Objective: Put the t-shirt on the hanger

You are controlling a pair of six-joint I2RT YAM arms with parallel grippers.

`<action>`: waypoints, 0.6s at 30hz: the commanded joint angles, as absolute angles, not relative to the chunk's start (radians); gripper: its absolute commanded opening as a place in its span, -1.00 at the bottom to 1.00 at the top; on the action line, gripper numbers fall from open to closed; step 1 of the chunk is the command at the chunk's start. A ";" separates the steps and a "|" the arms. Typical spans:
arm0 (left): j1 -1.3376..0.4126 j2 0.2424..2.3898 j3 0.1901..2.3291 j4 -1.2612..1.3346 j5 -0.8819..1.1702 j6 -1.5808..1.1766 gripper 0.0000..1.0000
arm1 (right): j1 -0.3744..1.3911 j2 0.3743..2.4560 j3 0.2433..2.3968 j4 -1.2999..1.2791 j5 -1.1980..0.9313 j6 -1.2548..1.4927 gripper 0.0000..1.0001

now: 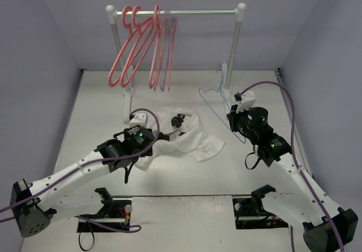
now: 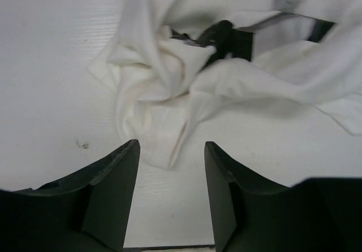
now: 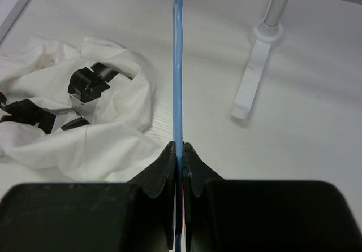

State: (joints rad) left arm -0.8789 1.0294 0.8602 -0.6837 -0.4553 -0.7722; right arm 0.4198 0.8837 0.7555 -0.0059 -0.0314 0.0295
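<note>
The white t-shirt [image 1: 184, 136] lies crumpled in the middle of the table, a black and grey patch showing in its folds [image 3: 85, 88]. My left gripper [image 1: 155, 143] is at its left edge. In the left wrist view its jaws [image 2: 172, 146] stand open above the table with nothing between them, and a corner of the t-shirt [image 2: 164, 94] lies just ahead. The thin light-blue hanger [image 1: 214, 102] is held up to the right of the t-shirt. My right gripper [image 3: 182, 147] is shut on the hanger's wire [image 3: 179, 65], and the same gripper [image 1: 233, 120] shows from above.
A white clothes rail [image 1: 181, 12] stands at the back with several pink-red hangers [image 1: 136, 46] on its left end. Its right post [image 1: 233, 48] and foot [image 3: 251, 88] are close behind the blue hanger. Grey walls close in both sides.
</note>
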 commanded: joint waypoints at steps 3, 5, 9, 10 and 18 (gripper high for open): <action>-0.795 1.192 0.832 -0.744 -0.366 -0.933 -0.15 | 0.424 0.875 0.801 0.063 -0.061 0.040 -0.98; -0.795 1.234 0.826 -0.744 -0.382 -0.936 -0.15 | 0.423 0.876 0.796 0.064 -0.062 0.039 -0.98; -0.795 1.283 0.813 -0.690 -0.397 -0.906 -0.15 | 0.423 0.887 0.787 0.064 -0.093 0.052 -0.98; -0.795 1.288 0.810 -0.671 -0.394 -0.899 -0.15 | 0.423 0.887 0.785 0.064 -0.100 0.054 -0.98; -0.802 1.326 0.761 -0.588 -0.312 -0.838 -0.15 | 0.423 0.872 0.772 0.063 -0.101 0.053 -0.97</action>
